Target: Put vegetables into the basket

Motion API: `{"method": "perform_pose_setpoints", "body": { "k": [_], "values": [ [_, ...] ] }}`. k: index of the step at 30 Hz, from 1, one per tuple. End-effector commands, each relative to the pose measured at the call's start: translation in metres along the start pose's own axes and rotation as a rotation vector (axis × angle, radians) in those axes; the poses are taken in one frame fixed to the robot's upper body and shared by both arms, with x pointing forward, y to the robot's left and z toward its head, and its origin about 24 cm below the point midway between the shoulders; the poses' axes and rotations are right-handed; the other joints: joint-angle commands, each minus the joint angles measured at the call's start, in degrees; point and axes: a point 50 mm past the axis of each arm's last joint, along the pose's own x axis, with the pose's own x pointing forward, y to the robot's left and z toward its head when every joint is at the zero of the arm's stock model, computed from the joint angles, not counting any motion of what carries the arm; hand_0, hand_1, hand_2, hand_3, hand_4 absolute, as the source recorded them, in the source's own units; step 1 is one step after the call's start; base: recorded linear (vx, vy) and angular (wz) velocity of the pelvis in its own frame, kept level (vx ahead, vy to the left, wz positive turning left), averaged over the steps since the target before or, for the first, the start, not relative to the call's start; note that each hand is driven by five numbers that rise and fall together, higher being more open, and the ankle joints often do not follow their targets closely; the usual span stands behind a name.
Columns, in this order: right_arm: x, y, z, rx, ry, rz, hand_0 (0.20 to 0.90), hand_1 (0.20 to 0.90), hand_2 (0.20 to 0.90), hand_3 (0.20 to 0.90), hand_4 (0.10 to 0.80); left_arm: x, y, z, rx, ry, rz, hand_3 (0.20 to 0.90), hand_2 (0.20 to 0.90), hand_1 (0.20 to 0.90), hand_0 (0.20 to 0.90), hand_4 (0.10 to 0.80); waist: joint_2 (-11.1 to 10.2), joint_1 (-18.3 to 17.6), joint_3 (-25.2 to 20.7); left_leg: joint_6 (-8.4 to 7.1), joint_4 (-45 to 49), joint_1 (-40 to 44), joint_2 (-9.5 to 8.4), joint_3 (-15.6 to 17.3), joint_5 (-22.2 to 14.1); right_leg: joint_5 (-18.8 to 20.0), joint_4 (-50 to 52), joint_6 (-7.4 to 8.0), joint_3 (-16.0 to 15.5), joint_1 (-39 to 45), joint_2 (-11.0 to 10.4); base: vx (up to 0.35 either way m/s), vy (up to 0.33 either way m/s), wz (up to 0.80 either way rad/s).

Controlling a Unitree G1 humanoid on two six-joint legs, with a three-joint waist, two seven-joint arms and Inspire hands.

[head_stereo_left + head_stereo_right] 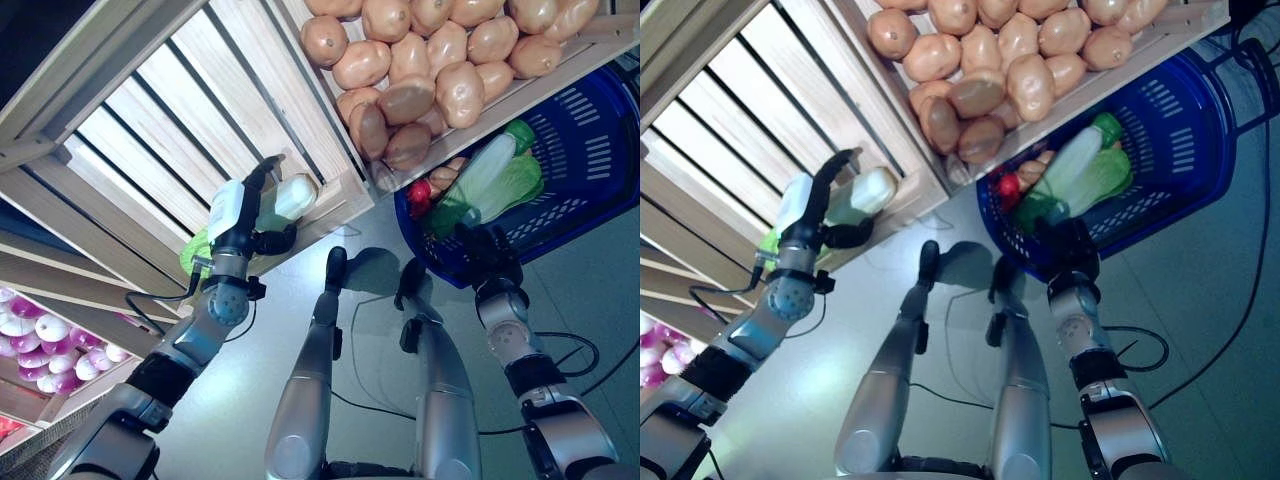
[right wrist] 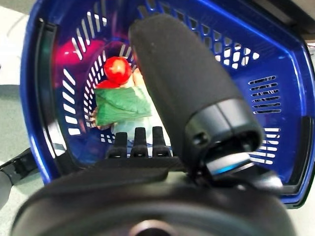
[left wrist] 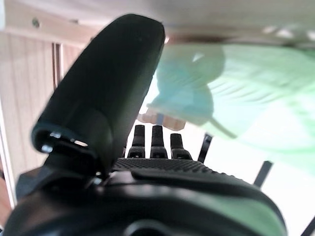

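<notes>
Your left hand (image 1: 243, 222) is at the front edge of the empty wooden crate (image 1: 180, 130), fingers and thumb open round a pale cabbage (image 1: 293, 196) whose green leaves trail out below the wrist. So the pick isn't made yet, and grasping the cabbage is, by my reading, the step in hand.

Your right hand (image 1: 487, 257) sits at the basket's near rim. Its wrist view shows the fingers pointing into the basket, and they are spread open, not curled on the rim.

The task is partly done. In the basket you already have one cabbage (image 1: 497, 178), white stem and green leaves, one red tomato-like piece (image 2: 117, 70), and at least one brownish piece beside it, too hidden to name. The exact count in there is unclear.

Left to do: grasp the cabbage, bring it over and drop it in. After that, the stock is plentiful: the potato crate (image 1: 425, 60) holds well over a dozen potatoes, more than I can count reliably, and a bin of purple-and-white onions (image 1: 45, 345) shows at the lower left.
</notes>
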Motion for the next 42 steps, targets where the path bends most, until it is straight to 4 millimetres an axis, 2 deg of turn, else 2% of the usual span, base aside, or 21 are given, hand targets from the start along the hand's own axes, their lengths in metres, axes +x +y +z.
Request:
{"method": "perform_pose_setpoints", "body": {
  "k": [1, 8, 13, 18, 21, 26, 32, 42],
  "values": [
    [-0.003, -0.004, 0.015, -0.043, -0.063, 0.018, 0.900, 0.900, 0.900, 0.900, 0.800, 0.011, 0.013, 0.021, -0.031, -0.097, 0.151, 0.900, 0.900, 0.900, 0.900, 0.800, 1.0, -1.6, -0.2, 0.92, 4.3, -3.2, -2.57, 3.4, -0.1, 8.1, -8.3, 3.84, 1.4, 4.8, 1.1, 0.000, 0.000, 0.00],
    [-0.001, 0.014, 0.011, -0.053, -0.043, 0.044, 0.900, 0.900, 0.900, 0.900, 0.800, 0.025, -0.006, 0.015, -0.071, 0.045, 0.173, 0.900, 0.900, 0.900, 0.900, 0.800, -0.3, -2.9, -0.2, 0.64, 4.4, -3.2, -2.16, 3.9, 0.1, 8.1, -8.4, 3.77, 2.0, 4.8, 1.8, -0.006, 0.001, -0.05],
    [0.000, 0.026, 0.006, -0.061, -0.028, 0.059, 0.900, 0.900, 0.900, 0.900, 0.800, 0.031, -0.014, 0.007, -0.152, 0.157, 0.307, 0.900, 0.900, 0.900, 0.900, 0.800, -1.3, -3.8, -0.2, 0.42, 4.9, -3.4, -1.79, 4.2, -0.1, 8.0, -8.0, 3.72, 2.5, 4.6, 2.2, 0.002, 0.007, -0.03],
    [-0.001, 0.039, -0.001, -0.065, -0.011, 0.072, 0.900, 0.900, 0.900, 0.900, 0.800, 0.033, -0.033, 0.004, -0.175, 0.247, 0.277, 0.900, 0.900, 0.900, 0.900, 0.800, -2.4, -4.5, -0.2, 0.32, 5.3, -3.3, -1.58, 4.4, -0.3, 8.1, -7.8, 3.65, 2.7, 4.5, 2.6, 0.005, 0.002, -0.02],
    [-0.002, 0.040, -0.003, -0.066, -0.010, 0.077, 0.900, 0.900, 0.900, 0.900, 0.800, 0.031, -0.040, 0.002, -0.194, 0.276, 0.261, 0.900, 0.900, 0.900, 0.900, 0.800, -2.8, -4.7, -0.2, 0.33, 5.4, -3.4, -1.58, 4.4, -0.4, 8.3, -7.9, 3.71, 2.7, 4.4, 2.6, 0.005, 0.000, -0.10],
    [-0.003, 0.037, -0.003, -0.064, -0.013, 0.071, 0.900, 0.900, 0.900, 0.900, 0.800, 0.025, -0.043, -0.005, -0.200, 0.318, 0.264, 0.900, 0.900, 0.900, 0.900, 0.800, -2.8, -4.6, -0.2, 0.40, 5.4, -3.3, -1.82, 4.2, -0.6, 8.3, -8.0, 3.79, 2.6, 4.4, 2.7, 0.003, -0.001, -0.03],
    [-0.002, 0.037, -0.002, -0.064, -0.014, 0.073, 0.900, 0.900, 0.900, 0.900, 0.800, 0.021, -0.042, -0.017, -0.125, 0.388, 0.273, 0.900, 0.900, 0.900, 0.900, 0.800, -2.5, -4.4, -0.2, 0.33, 5.6, -3.5, -1.95, 4.1, -0.8, 8.1, -7.8, 3.87, 2.3, 4.3, 2.4, 0.000, 0.000, 0.00],
    [-0.002, 0.026, 0.002, -0.070, -0.030, 0.061, 0.900, 0.900, 0.900, 0.900, 0.800, 0.011, -0.026, -0.047, 0.020, 0.481, 0.320, 0.900, 0.900, 0.900, 0.900, 0.800, -2.0, -4.3, -0.2, 0.26, 6.1, -3.8, -2.12, 4.0, -1.0, 7.9, -7.4, 3.90, 2.0, 4.0, 1.8, 0.000, 0.000, 0.00]
  ]
}}
